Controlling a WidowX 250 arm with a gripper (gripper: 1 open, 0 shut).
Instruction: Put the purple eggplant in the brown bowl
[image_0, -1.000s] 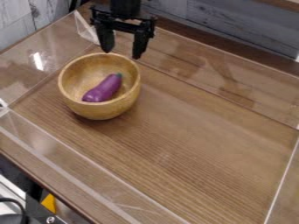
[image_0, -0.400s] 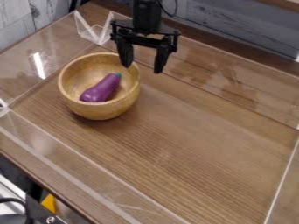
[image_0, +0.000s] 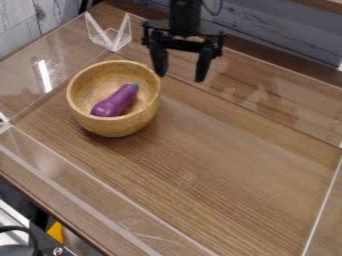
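eggplant lying in the bowl, gripper hanging open beyond it

i'm seeing wide bare wooden table (image_0: 227, 170) lying nearest, inside clear walls. the glossy purple eggplant (image_0: 115, 99) is resting inside the brown bowl (image_0: 142, 104) at left, its long axis slanting toward the upper right. behind, my gripper (image_0: 183, 61) is pointing down, jaws spread, holding nothing.

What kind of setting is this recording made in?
Probably a lab or test bench, not a real kitchen: a wooden tabletop fenced by clear plastic walls, a robot gripper hanging open above it, and a toy eggplant lying in a wooden bowl.
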